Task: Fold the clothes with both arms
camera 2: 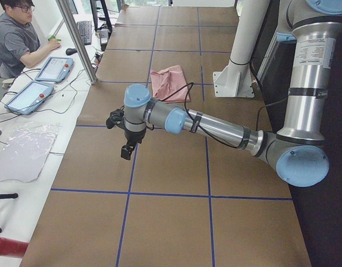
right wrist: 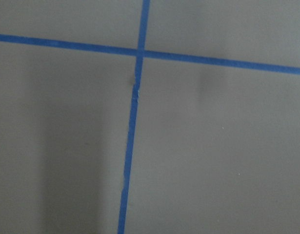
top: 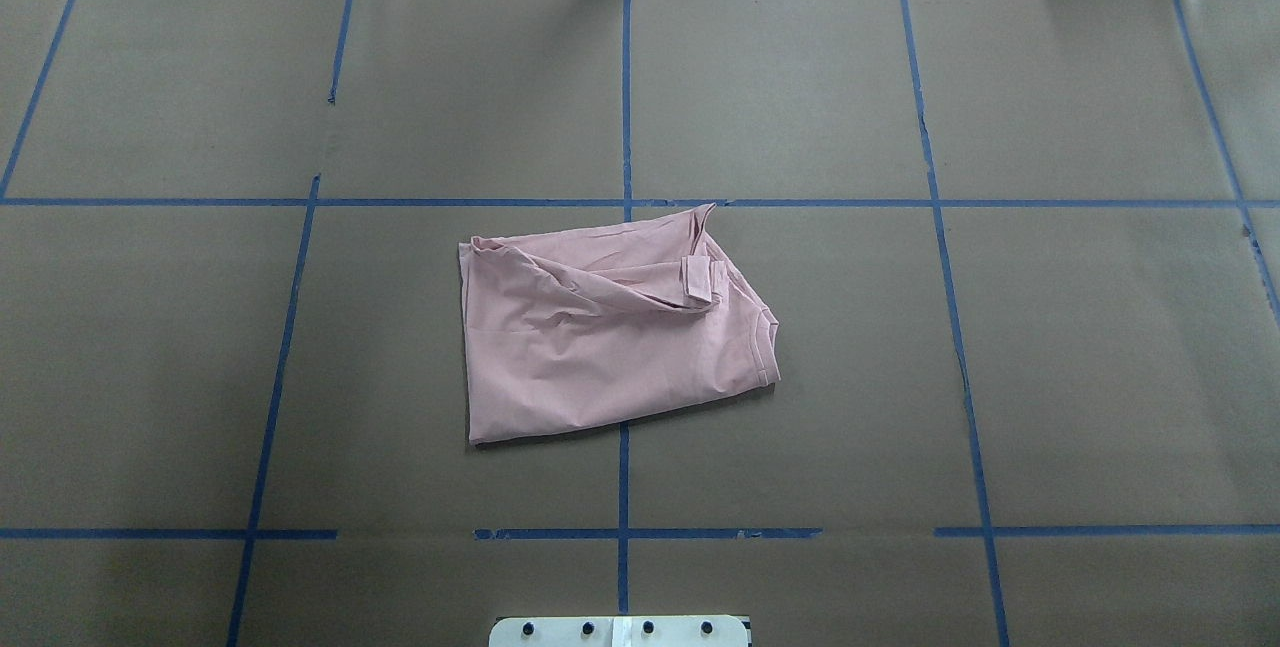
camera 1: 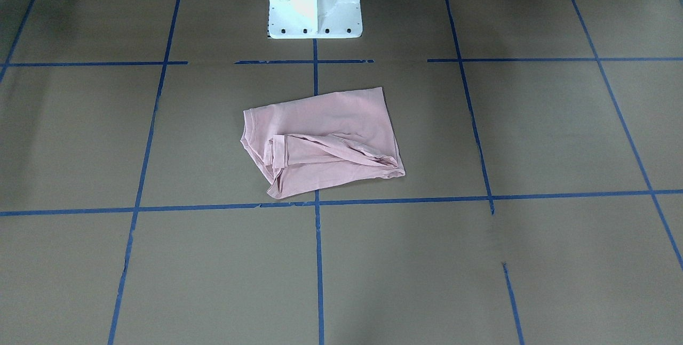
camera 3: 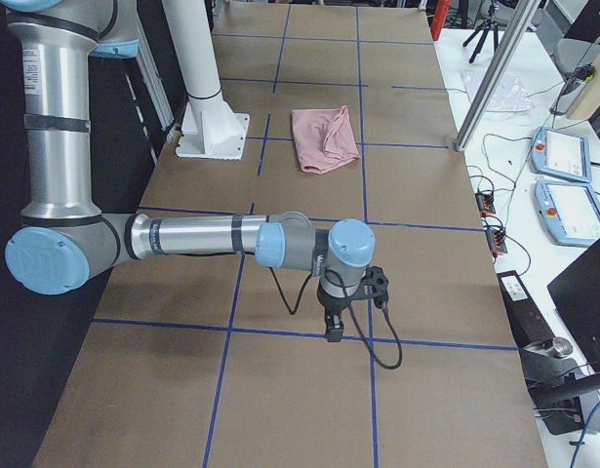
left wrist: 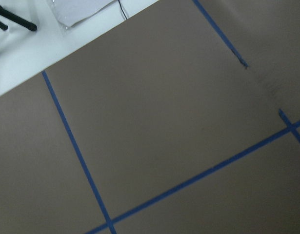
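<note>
Pink T-shirt [top: 600, 337] loosely folded on mid worktop [top: 1050, 377], well apart from every edge, left gripper [camera 2: 126, 152] and right gripper [camera 3: 333, 331] hanging towards opposite ends, clenched or released I cannot tell

Bare table [top: 850, 347] surrounds the T-shirt [top: 600, 337] — the white pedestal [camera 1: 315, 9] stands nearby, apart from it.

Silver-grey, blue-capped tubular left arm [camera 2: 221, 129] extends horizontally; black two-finger left pincer [camera 2: 126, 151] points down. Identical right arm [camera 3: 192, 237], right pincer [camera 3: 333, 330] likewise. Jaw spacing I cannot tell.
</note>
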Robot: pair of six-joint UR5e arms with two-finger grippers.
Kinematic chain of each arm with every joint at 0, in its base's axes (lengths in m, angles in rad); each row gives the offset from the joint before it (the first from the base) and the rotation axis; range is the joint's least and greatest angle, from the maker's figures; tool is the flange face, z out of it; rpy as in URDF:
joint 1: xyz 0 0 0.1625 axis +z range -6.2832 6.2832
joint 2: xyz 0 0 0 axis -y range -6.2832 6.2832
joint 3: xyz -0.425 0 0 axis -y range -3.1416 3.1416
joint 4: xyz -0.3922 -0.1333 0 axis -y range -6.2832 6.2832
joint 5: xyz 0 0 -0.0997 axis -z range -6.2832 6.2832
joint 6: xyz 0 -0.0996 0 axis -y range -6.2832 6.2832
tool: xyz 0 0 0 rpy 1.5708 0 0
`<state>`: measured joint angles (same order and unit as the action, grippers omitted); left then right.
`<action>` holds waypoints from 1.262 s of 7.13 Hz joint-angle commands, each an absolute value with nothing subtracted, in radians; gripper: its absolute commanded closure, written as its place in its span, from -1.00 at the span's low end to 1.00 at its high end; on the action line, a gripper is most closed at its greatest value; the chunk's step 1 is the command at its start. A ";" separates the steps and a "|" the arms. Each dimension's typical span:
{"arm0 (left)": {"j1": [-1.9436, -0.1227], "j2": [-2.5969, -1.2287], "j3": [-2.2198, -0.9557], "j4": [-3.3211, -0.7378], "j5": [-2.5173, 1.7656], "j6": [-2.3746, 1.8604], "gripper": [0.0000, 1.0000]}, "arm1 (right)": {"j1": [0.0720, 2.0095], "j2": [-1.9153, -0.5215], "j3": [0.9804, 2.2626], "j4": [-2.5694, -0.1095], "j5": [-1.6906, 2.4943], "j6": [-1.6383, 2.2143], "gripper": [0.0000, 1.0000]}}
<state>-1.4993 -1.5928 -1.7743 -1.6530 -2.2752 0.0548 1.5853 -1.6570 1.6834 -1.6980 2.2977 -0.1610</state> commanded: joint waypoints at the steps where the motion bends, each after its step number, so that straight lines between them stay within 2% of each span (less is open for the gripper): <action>1: -1.554 -1.554 -1.651 -1.642 -2.389 0.051 -1.00 | 1.620 -1.732 1.689 -1.649 2.306 -0.164 -1.00; 3: -1.554 -1.507 -1.647 -1.631 -2.410 0.054 -1.00 | 1.620 -1.741 1.709 -1.597 2.304 -0.160 -1.00; 9: -1.554 -1.523 -1.666 -1.670 -2.407 0.049 -1.00 | 1.620 -1.747 1.681 -1.591 2.336 -0.169 -1.00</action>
